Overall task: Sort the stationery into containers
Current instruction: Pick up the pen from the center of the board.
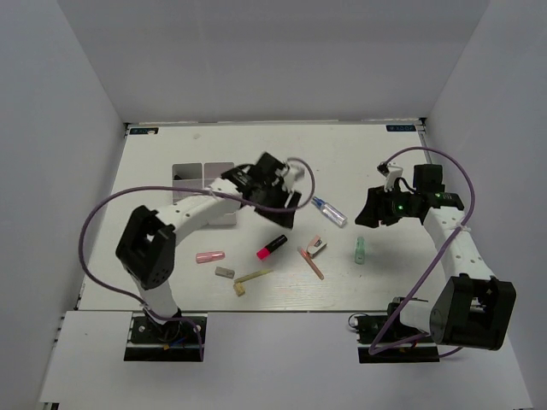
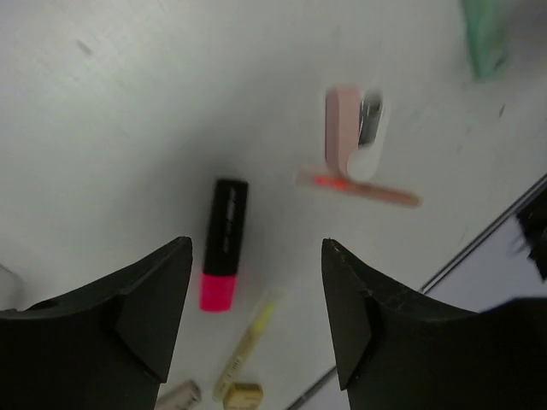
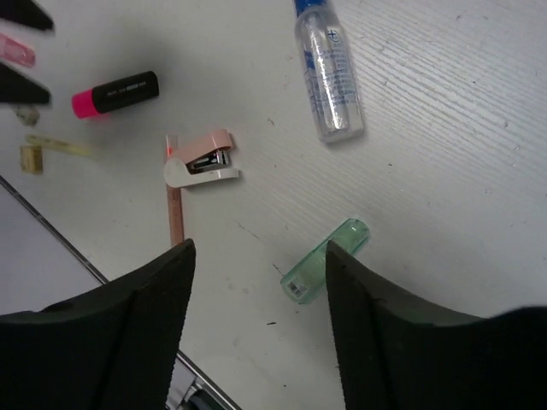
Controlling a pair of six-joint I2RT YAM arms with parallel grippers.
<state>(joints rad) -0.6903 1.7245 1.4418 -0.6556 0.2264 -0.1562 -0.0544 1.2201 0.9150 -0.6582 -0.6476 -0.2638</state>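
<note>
Hovering above the pink highlighter [image 2: 224, 243], the left tool [image 2: 256, 256] has its jaws spread wide with nothing between them. In the left wrist view the highlighter lies on the desk [image 1: 256, 145] just ahead of the tool and a little toward the left finger [image 2: 154, 299]. Its long axis runs almost straight away from the tool, pink end near and black cap far. The jaws would therefore close across its narrow width, which looks like a workable line for a straight descent with a small shift to centre it.

The left arm is plainly the nearer one to this piece. The right tool [image 3: 258, 256], also spread and empty, hangs over the pale green tube [image 3: 325, 260]. That tube lies diagonally across the gap between the right fingers, so a wrist turn would probably be needed there.

Around the highlighter there is some room. The yellowish stick [image 2: 244, 346] lies just beyond its pink end, while the small pink stapler [image 2: 355, 132] and the pink stick [image 2: 359, 190] touching it lie apart to the right. The clear blue-capped tube [image 1: 329, 211] sits further back.

The desk is white, flat and matte, with a faint grain in the right wrist view. The organizer box [image 1: 202, 175] stands at the rear left, largely hidden by the left arm, so what it holds cannot be told. Plain white walls close the desk in on three sides.
</note>
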